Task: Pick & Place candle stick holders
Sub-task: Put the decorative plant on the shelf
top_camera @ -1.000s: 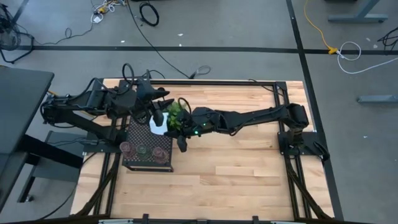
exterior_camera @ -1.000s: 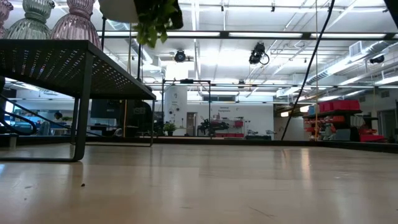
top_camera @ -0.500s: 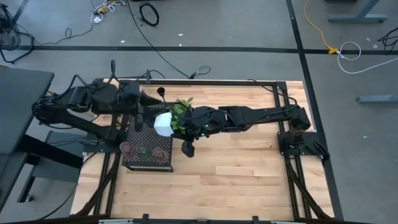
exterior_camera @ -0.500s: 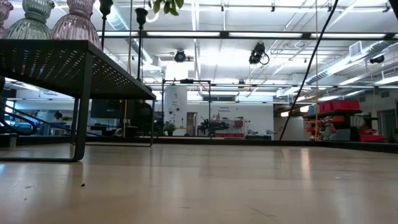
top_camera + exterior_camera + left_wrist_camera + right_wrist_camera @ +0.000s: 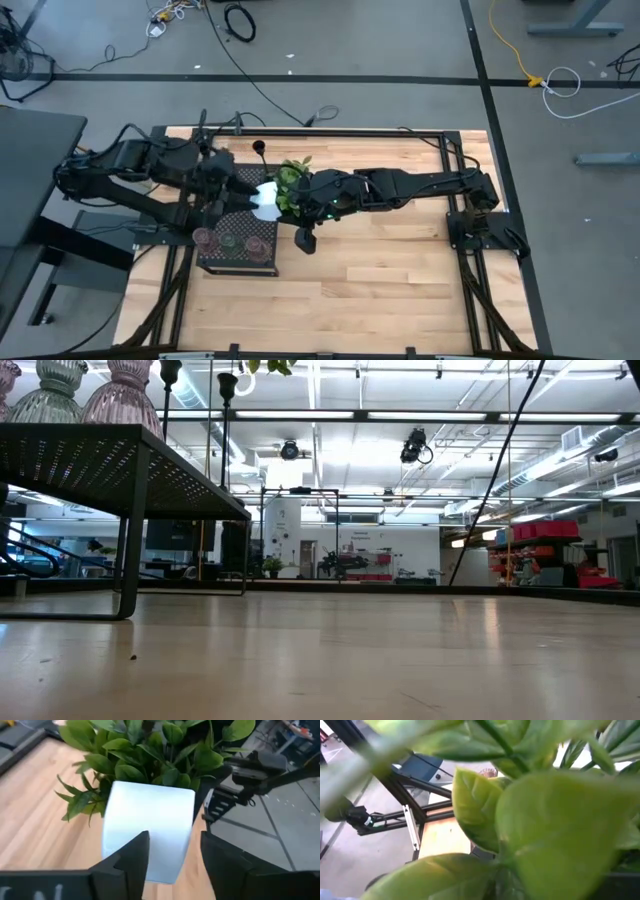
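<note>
Glass holders [image 5: 235, 240] sat racked near my half-open left claw [image 5: 172, 852]; right claw, shut, carried the plant [image 5: 288, 187].

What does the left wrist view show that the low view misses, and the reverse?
Only the left wrist view shows the plant's white pot straight ahead of the left end effector, whose fingers stand apart. Only the low view shows the glass candle stick holders on the black perforated stand, plus thin black holder stems. Both catch the green leaves.
</note>
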Motion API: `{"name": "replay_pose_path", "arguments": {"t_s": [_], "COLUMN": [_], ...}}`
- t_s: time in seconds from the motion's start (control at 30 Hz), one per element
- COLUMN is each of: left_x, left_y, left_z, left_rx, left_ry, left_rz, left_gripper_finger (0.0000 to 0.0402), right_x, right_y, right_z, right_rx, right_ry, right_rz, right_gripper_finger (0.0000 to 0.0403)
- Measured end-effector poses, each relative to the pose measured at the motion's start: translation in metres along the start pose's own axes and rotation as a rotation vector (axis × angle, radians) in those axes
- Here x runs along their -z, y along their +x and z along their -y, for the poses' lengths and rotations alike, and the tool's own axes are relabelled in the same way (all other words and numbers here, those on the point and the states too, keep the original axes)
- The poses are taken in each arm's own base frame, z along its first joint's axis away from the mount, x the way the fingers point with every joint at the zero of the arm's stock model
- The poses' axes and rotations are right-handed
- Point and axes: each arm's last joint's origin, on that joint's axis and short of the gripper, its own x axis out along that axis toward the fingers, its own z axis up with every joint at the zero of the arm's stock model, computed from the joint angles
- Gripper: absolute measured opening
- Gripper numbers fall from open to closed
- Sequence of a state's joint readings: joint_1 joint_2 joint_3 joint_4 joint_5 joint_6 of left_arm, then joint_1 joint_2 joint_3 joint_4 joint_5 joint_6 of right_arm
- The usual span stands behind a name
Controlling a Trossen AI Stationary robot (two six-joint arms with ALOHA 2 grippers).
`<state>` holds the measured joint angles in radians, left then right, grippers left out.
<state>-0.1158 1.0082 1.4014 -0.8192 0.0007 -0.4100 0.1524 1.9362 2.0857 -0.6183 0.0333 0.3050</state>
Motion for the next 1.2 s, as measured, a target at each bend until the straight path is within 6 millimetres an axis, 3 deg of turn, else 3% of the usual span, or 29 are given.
{"name": "replay_pose_path", "arguments": {"t_s": [0.3,0.47,1.07,1.2], "left_x": [0.002,0.003,0.004,0.006], "left_y": [0.012,0.019,0.027,0.029], "left_z": [0.001,0.002,0.0,-0.004], "left_rx": [0.025,0.075,0.036,0.014], "left_ry": [-0.066,-0.081,-0.011,-0.024], "left_rz": [-0.064,-0.11,-0.134,-0.16], "left_gripper_finger": [0.0296,0.0332,0.0339,0.0339], "right_x": [0.005,0.007,0.009,0.002], "right_y": [0.001,0.001,0.0,-0.005], "right_z": [-0.005,-0.008,-0.016,-0.02], "right_rx": [-0.004,0.01,0.024,0.011], "right_ry": [-0.023,-0.054,-0.103,-0.117], "right_rz": [-0.029,-0.039,-0.027,0.015], "right_gripper_finger": [0.0,0.0,0.0,0.0]}}
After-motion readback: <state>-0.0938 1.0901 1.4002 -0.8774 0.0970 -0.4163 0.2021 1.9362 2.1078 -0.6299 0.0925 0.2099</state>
